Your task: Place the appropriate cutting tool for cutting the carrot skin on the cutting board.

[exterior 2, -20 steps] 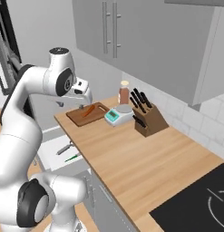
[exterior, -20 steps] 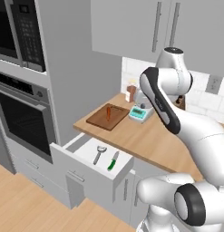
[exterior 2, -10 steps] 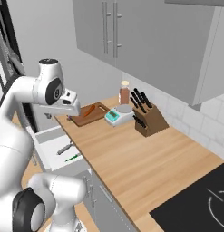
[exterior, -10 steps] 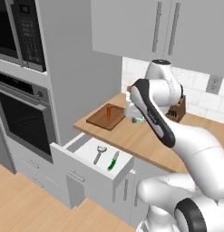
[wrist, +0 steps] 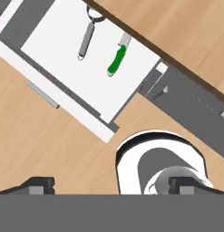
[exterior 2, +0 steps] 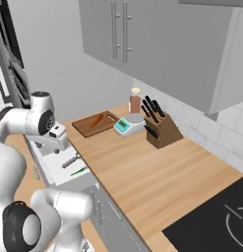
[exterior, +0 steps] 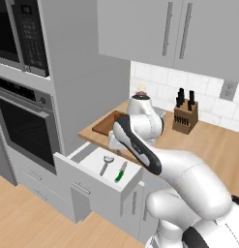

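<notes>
The cutting tool, a silvery peeler (exterior: pixel 106 165) (exterior 2: pixel 70 161) (wrist: pixel 86 39), lies in the open white drawer (exterior: pixel 92 156) (exterior 2: pixel 55 166) (wrist: pixel 50 43) with its loop head toward the counter. A green-handled knife (exterior: pixel 121 172) (exterior 2: pixel 78 172) (wrist: pixel 117 59) lies beside it. My gripper (exterior: pixel 114 144) (exterior 2: pixel 55 141) (wrist: pixel 112 186) hangs open above the drawer and holds nothing; its fingertips (wrist: pixel 38 186) stand wide apart. The cutting board (exterior: pixel 102 127) (exterior 2: pixel 89 127) rests at the counter's left end, just behind the drawer. The carrot (exterior 2: pixel 97 119) lies on it.
A knife block (exterior: pixel 184 116) (exterior 2: pixel 160 130), a small scale (exterior 2: pixel 127 125) and a spice jar (exterior 2: pixel 135 101) stand at the back of the counter. A wall oven (exterior: pixel 24 131) is left of the drawer. A black cooktop (exterior 2: pixel 216 221) sits at the right.
The arm has swung from above the counter down and left until the hand hangs over the open drawer. The jaws stayed open. Nothing on the counter or in the drawer moved.
</notes>
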